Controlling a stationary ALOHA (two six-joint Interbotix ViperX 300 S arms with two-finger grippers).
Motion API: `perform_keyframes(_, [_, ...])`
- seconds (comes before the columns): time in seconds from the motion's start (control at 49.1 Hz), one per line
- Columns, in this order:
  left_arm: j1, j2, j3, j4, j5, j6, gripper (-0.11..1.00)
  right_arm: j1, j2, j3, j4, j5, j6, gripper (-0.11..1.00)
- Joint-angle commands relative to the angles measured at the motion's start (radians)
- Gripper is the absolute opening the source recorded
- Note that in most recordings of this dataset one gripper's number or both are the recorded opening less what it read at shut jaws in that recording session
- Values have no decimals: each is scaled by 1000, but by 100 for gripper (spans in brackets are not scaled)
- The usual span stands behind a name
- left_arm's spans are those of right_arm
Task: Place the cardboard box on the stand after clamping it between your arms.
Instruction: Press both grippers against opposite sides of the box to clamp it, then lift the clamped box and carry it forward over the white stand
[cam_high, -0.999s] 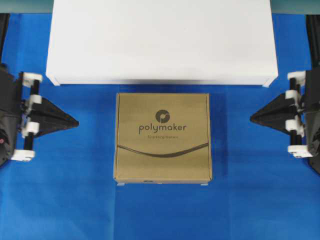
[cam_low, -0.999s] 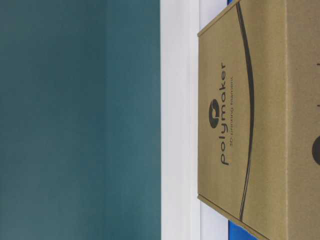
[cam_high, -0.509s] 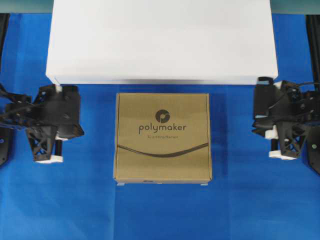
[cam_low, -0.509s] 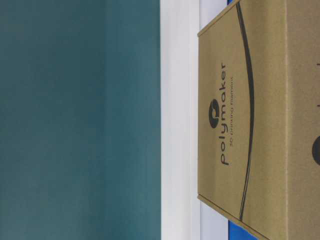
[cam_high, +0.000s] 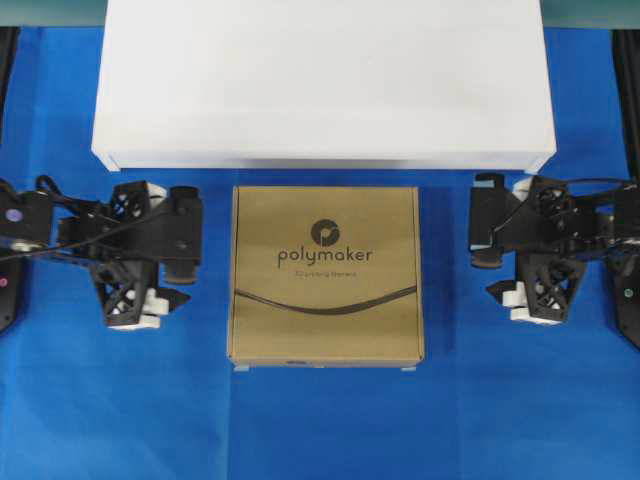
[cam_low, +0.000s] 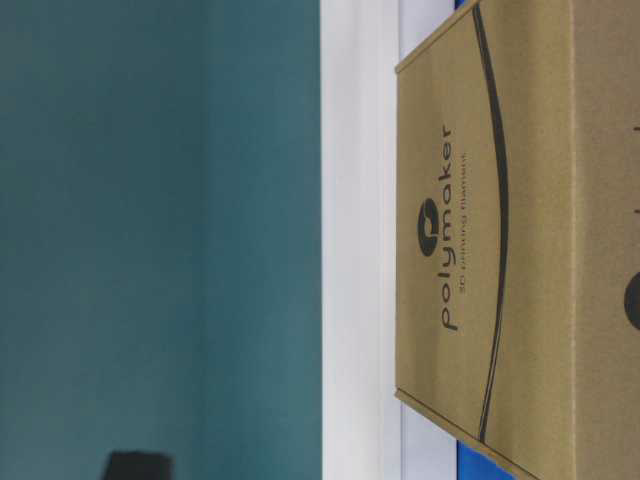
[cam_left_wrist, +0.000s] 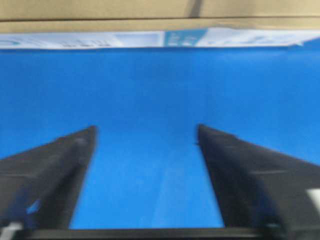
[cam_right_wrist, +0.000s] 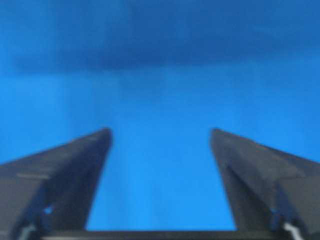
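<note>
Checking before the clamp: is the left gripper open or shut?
Open: the left gripper shows its two fingers spread apart over blue cloth.

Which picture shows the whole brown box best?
The overhead view: the whole cardboard box shows, logo readable. The table-level view shows it sideways and cut off; the left wrist view shows only its edge; the right wrist view shows none.

Both arms are stretched in from the sides, low over the tabletop and facing each other. Left tool (cam_left_wrist: 145, 132) has its two black fingers spread wide with nothing between them. Right tool (cam_right_wrist: 160, 135) is the same deal, fingers (cam_right_wrist: 75, 160) wide apart and empty. Overhead view shows the lattice frames and white fittings on both wrists.
</note>
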Motion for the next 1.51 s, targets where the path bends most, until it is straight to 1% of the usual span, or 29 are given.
perform_keyframes(0.0, [9,40,-29,3,-21,9,88,-2,29,-5,-2,-48,0,99])
perform_keyframes(0.041, [12,57,-37,3,-31,15,90,-2,49,-9,-2,-67,0,98])
perform_keyframes(0.204, [14,133,-74,3,-78,12,89,-2,137,-41,-3,-124,-6,99])
perform_keyframes(0.428, [11,207,-124,3,-81,11,90,-2,264,-110,-3,-207,-8,99])
perform_keyframes(0.55, [9,222,-141,3,-81,15,90,2,325,-153,-2,-262,-9,99])
perform_keyframes(0.693, [11,233,-161,3,-81,17,89,3,362,-202,-2,-272,-9,99])
perform_keyframes(0.815, [11,244,-181,3,-80,20,89,3,370,-224,-3,-262,-9,99])
perform_keyframes(1.141, [6,264,-250,3,-71,18,89,0,364,-235,-2,-227,-6,99])
perform_keyframes(1.284, [11,242,-291,3,-23,18,89,-2,324,-276,0,-135,-6,98])
perform_keyframes(1.386, [11,213,-330,3,55,17,89,-6,284,-324,2,-46,-6,98])
perform_keyframes(1.488, [11,172,-388,3,158,12,89,-6,244,-385,2,63,-6,98])
